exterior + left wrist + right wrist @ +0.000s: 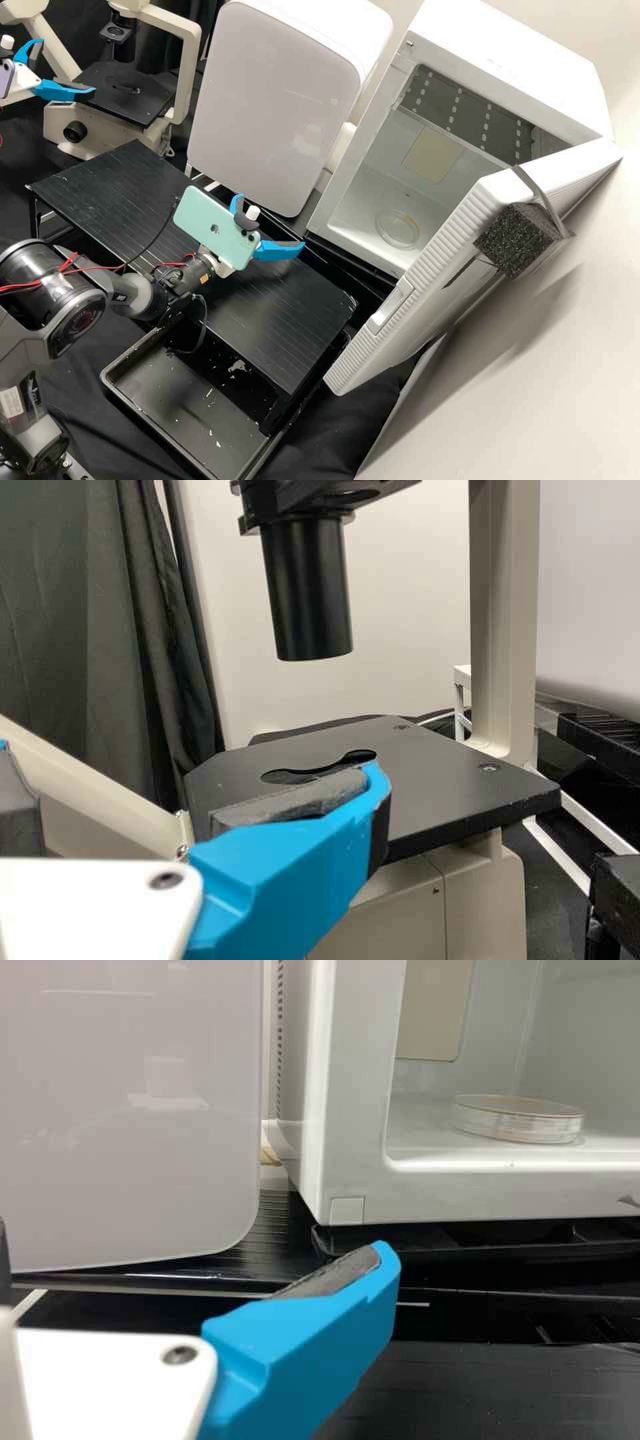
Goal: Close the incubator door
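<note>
Incubator (507, 53): white, at about two o'clock of the high view, front open. Incubator door (400, 327): one, white, ribbed along its edge, attached, standing wide open and slanting from two o'clock round to five o'clock, well apart from the front frame at its handle side. Foam block (513, 241): dark, under a grey strap (537, 190) at the door, three o'clock. Round dish (517, 1118): clear, shallow, lying flat on the incubator's inner floor. Right tool (271, 221): white with two blue fingers, spread well open, grasping nothing; just off centre toward ten o'clock, above the black worktop (293, 327) and apart from the door. Phone (212, 223): mint green, fixed on the right tool. Left tool (67, 65): same pattern, fingers spread wide, nothing held; at ten o'clock, near the microscope (185, 73); whether it touches the black stage (440, 780) cannot be told. Appliance (273, 100): white, grey front panel, between eleven and twelve o'clock, upright beside the incubator. Tray (167, 400): black, rimmed, flecked with pale bits, between seven and eight o'clock, partly beneath the worktop.
</note>
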